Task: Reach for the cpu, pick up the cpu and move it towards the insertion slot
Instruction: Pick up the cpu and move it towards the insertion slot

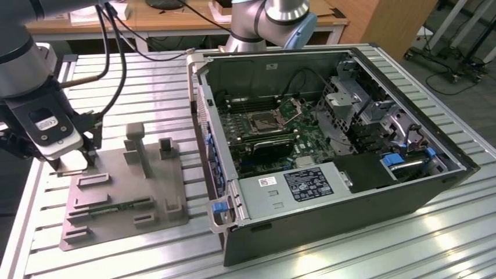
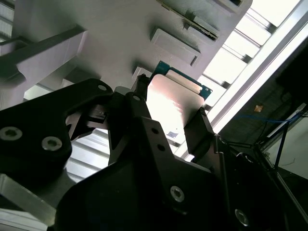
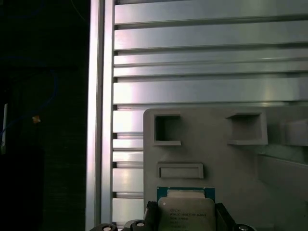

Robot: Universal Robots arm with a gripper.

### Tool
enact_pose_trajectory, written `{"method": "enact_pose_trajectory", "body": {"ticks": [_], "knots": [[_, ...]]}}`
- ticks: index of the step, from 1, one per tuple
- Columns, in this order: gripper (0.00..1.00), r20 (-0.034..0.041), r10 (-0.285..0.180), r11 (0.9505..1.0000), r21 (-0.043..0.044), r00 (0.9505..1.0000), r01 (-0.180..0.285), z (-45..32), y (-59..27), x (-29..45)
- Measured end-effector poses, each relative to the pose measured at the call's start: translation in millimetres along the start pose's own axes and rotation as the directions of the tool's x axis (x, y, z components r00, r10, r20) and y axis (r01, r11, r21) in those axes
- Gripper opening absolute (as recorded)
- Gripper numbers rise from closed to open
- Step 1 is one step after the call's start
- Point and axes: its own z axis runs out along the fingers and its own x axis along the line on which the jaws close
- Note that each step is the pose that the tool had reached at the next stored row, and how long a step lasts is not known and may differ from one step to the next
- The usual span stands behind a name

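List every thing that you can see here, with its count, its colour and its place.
table: one, silver slatted metal, under everything.
computer case: one, black, open, on the table, exterior view's right.
motherboard: one, green, inside the case.
insertion slot: one, silver-framed, on the motherboard.
tray: one, grey, on the table, exterior view's left.
cpu: one, silvery with green edge, near a corner of the tray.
arm: one, grey, above the tray.
gripper: one, black, shut on the cpu.
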Motion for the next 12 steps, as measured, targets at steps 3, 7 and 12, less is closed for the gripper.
{"method": "enact_pose_trajectory", "body": {"ticks": [3,7,12], "knots": [[0.54,0.0001,0.0,1.0,-0.0001,1.0,0.0,-1.4,0.1,0.0],[0.54,0.0,0.0,1.0,0.0,1.0,0.0,-3.1,0.1,0.0],[0.54,0.0001,0.0,1.0,-0.0001,1.0,0.0,-5.3,0.2,-0.1]]}}
